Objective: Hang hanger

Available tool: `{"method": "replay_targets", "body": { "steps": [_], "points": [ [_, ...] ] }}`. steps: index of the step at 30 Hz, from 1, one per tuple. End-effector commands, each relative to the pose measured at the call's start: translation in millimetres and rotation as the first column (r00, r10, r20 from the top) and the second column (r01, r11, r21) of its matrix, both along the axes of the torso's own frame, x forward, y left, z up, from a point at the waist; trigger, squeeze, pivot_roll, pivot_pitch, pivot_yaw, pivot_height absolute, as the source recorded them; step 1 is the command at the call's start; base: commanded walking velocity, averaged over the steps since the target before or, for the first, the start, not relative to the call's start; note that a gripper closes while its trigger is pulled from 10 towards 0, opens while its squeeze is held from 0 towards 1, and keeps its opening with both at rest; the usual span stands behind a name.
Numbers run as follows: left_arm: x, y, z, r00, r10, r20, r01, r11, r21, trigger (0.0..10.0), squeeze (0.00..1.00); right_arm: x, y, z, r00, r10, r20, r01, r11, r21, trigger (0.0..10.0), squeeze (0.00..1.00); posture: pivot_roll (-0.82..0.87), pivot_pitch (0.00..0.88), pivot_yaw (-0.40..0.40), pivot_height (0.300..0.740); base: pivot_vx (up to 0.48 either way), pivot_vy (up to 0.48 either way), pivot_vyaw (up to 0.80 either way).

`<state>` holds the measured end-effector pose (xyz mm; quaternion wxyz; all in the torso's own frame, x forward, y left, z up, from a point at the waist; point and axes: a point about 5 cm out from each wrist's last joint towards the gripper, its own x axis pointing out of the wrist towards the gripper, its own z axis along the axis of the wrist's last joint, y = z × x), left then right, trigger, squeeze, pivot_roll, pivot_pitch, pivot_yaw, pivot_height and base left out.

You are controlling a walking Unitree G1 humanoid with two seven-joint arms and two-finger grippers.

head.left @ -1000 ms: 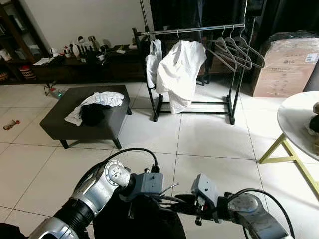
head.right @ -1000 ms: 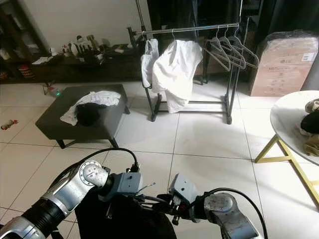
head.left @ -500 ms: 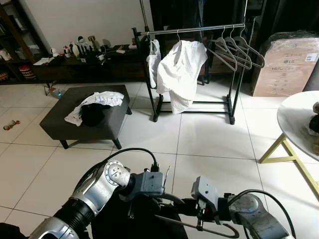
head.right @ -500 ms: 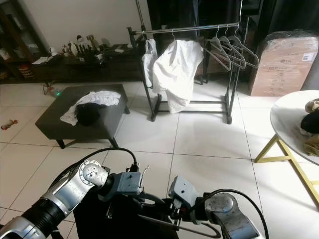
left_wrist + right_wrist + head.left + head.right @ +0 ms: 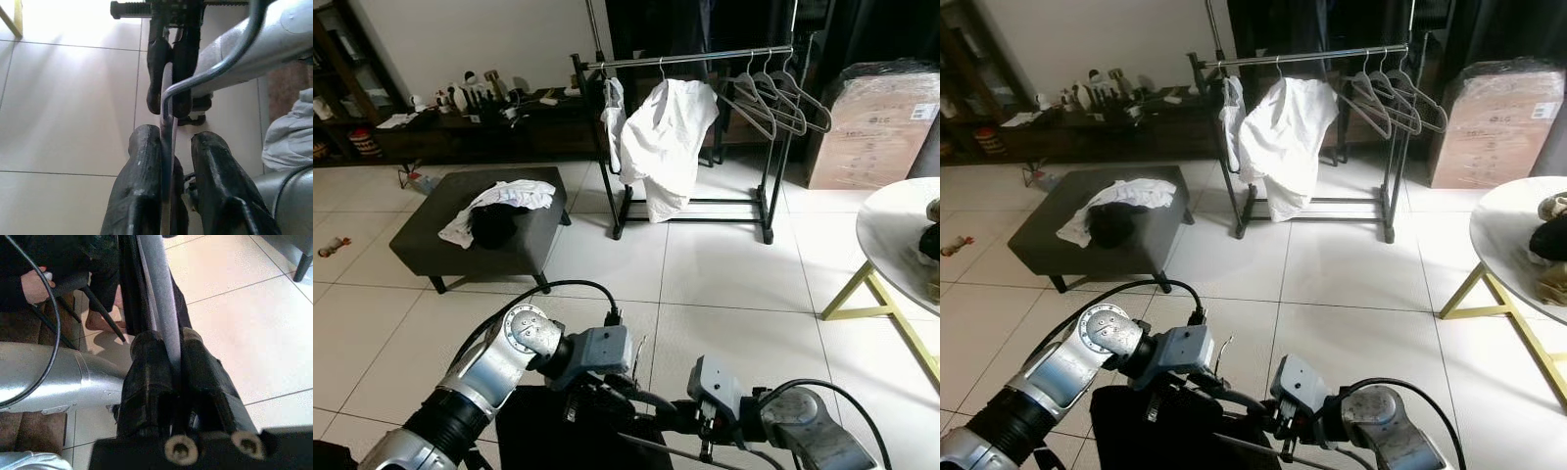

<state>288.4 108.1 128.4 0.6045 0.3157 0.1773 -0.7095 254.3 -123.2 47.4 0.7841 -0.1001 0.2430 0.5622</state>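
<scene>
A grey hanger (image 5: 159, 293) with a black garment (image 5: 553, 431) draped on it is held low in front of me by my right gripper. My left gripper (image 5: 173, 139) is open around the hanger's thin bar. My right gripper (image 5: 168, 340) faces it and is shut on the same hanger. In the eye views the two grippers meet near the bottom edge, with a piece of the hanger's wire (image 5: 656, 450) showing below them. The clothes rack (image 5: 690, 57) stands across the room, holding a white shirt (image 5: 666, 137) and several empty hangers (image 5: 773, 98).
A dark bench (image 5: 524, 240) with white and black clothes stands to the left of the rack. A round white table (image 5: 891, 245) on yellow legs is at the right, and a cardboard box (image 5: 876, 127) is behind it. A person's hand (image 5: 32, 284) is close behind my arms.
The hanger has turned between the grippers. One end of it, seen at the lower right half a second ago, has dropped below the picture. My right gripper kept its hold.
</scene>
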Motion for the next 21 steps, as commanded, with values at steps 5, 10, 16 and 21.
{"method": "replay_targets", "body": {
  "steps": [5,10,16,21],
  "points": [
    [-4.8,24.4,10.5,1.000,-0.020,-0.023,0.021,0.999,0.040,10.0,1.00,8.6,-11.8,0.2,0.996,-0.092,0.020,0.093,0.995,-0.022,0.0,0.00,-0.13,0.084,0.150,0.740,0.000,0.000,0.00],
    [-6.4,38.5,18.6,1.000,0.008,-0.018,-0.007,0.999,0.053,10.0,1.00,9.2,-14.4,-2.7,0.993,-0.118,0.016,0.118,0.993,-0.019,0.0,0.00,-0.13,0.085,0.148,0.740,0.000,0.000,0.00],
    [-13.9,73.3,28.4,0.991,0.132,-0.018,-0.130,0.989,0.066,10.0,1.00,10.2,-23.2,-5.2,0.986,-0.168,0.014,0.169,0.986,-0.018,0.0,0.00,-0.12,0.093,0.149,0.740,0.000,0.000,0.00],
    [-12.9,86.6,26.1,0.941,0.338,-0.021,-0.339,0.939,-0.061,10.0,1.00,13.1,-31.8,1.1,0.983,-0.181,0.032,0.182,0.983,-0.005,0.0,0.00,-0.11,0.098,0.151,0.740,0.000,0.000,0.00]
  ]
}}
